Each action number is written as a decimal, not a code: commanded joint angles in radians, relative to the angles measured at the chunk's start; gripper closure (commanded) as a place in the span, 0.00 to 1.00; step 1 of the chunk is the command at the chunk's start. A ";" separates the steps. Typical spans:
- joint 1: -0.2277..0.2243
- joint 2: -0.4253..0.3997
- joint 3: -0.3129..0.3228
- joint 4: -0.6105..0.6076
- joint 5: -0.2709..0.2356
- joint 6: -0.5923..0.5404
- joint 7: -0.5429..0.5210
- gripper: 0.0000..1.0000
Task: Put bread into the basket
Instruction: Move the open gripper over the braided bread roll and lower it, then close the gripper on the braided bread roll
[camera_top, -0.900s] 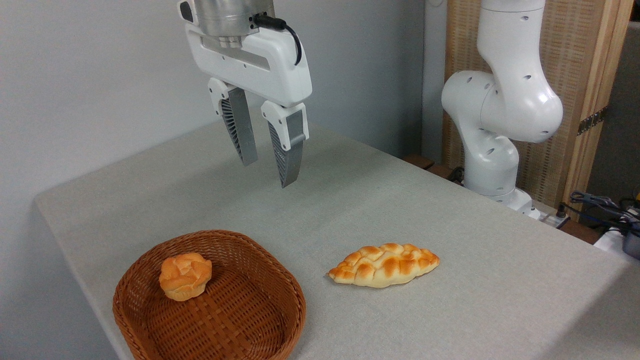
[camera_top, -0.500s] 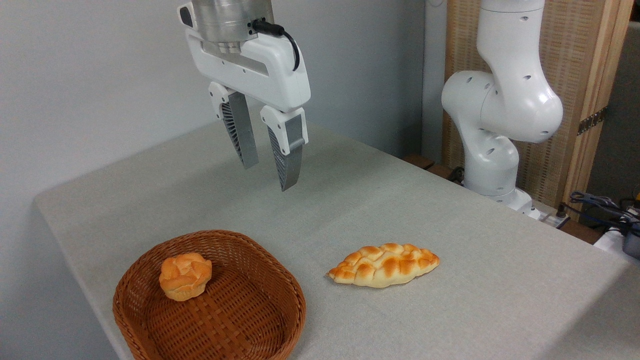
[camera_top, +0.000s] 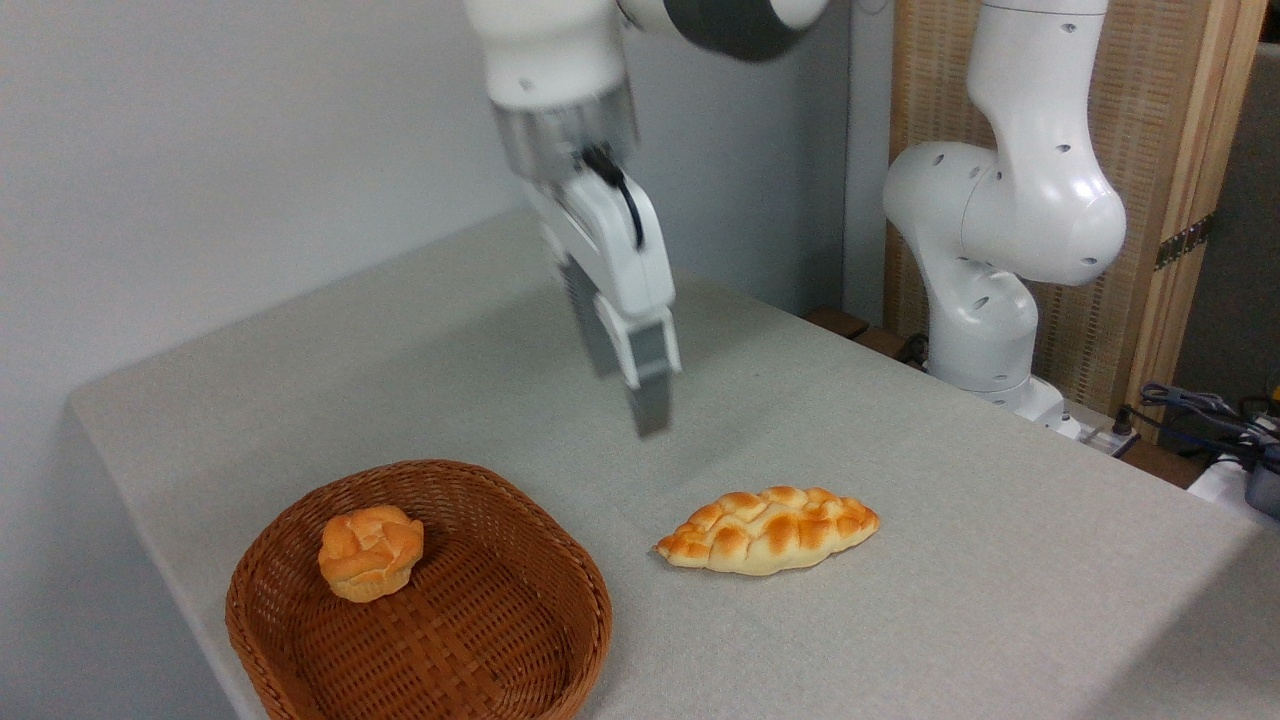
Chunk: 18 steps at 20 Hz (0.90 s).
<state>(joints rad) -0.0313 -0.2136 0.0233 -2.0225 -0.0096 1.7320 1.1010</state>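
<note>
The bread (camera_top: 768, 530), a long braided loaf with golden-brown top, lies flat on the grey table to the right of the basket. The reddish-brown wicker basket (camera_top: 596, 606) sits at the front left. My gripper (camera_top: 630, 400) hangs in the air above the table, up and to the left of the bread and clear of it. It is turned nearly edge-on to the camera and motion-blurred. Its fingers (camera_top: 650, 385) stand apart with nothing between them.
A small round orange-brown bun (camera_top: 370, 552) sits in the left part of the basket. The arm's white base (camera_top: 985, 330) stands at the table's far right, with cables (camera_top: 1200, 405) beside it. The table's edge runs close along the basket's left side.
The gripper has swung right and down toward the bread and rotated about its axis, so its fingers now line up almost edge-on. Bread, bun and basket have not moved.
</note>
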 joint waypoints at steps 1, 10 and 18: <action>-0.007 -0.049 0.007 -0.183 0.118 0.081 0.157 0.00; -0.006 -0.032 0.010 -0.340 0.218 0.228 0.212 0.00; -0.004 -0.030 0.010 -0.351 0.254 0.221 0.243 0.58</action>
<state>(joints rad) -0.0316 -0.2330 0.0234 -2.3581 0.2281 1.9450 1.3262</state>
